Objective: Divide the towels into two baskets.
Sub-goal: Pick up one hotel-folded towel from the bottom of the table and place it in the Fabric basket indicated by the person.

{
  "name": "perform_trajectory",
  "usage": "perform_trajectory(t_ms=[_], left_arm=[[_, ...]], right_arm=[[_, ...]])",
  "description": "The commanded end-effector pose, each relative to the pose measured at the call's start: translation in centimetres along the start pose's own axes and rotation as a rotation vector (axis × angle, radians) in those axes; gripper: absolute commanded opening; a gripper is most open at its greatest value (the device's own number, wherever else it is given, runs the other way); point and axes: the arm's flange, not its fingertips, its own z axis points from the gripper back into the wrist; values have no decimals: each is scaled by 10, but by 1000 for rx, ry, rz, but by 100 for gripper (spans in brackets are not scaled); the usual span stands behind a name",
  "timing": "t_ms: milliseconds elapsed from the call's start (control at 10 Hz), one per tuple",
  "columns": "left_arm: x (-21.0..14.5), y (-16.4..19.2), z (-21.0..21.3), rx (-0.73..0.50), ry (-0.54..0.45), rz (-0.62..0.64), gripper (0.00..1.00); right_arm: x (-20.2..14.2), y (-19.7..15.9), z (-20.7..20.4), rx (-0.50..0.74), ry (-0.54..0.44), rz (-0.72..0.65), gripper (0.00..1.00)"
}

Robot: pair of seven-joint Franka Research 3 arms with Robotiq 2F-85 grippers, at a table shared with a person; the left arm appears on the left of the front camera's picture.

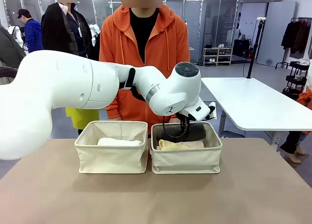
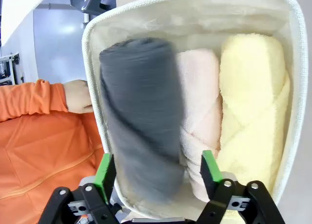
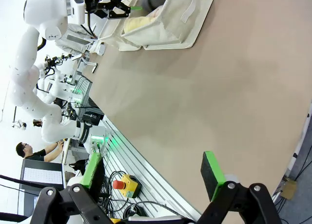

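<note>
Tabletop basket (image 1: 186, 160): dark grey towel (image 2: 141, 117) lengthwise beside peach and yellow rolls, left tool (image 2: 158, 173) spread.

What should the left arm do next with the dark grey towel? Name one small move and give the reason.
Probably lift the left gripper straight up, out of the right basket. Its fingers stand open on either side of the dark grey towel, which lies in that basket beside the peach-pink towel and yellow towel. It looks released, so retreating clear seems the sensible step.
</note>
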Motion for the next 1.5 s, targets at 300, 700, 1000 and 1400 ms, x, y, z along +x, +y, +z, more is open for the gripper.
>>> perform_trajectory(t_ms=[300, 700, 1000, 1400], left_arm=[[-7, -9, 23, -9, -20, 35, 100], [1, 1, 3, 3, -2, 3, 100], [1, 1, 3, 3, -2, 3, 100], [1, 1, 3, 3, -2, 3, 100]], right_arm=[[1, 4, 3, 9, -14, -3, 100], [1, 4, 3, 9, -14, -3, 100], [1, 4, 3, 9, -14, -3, 100], [1, 4, 3, 9, -14, -3, 100]])
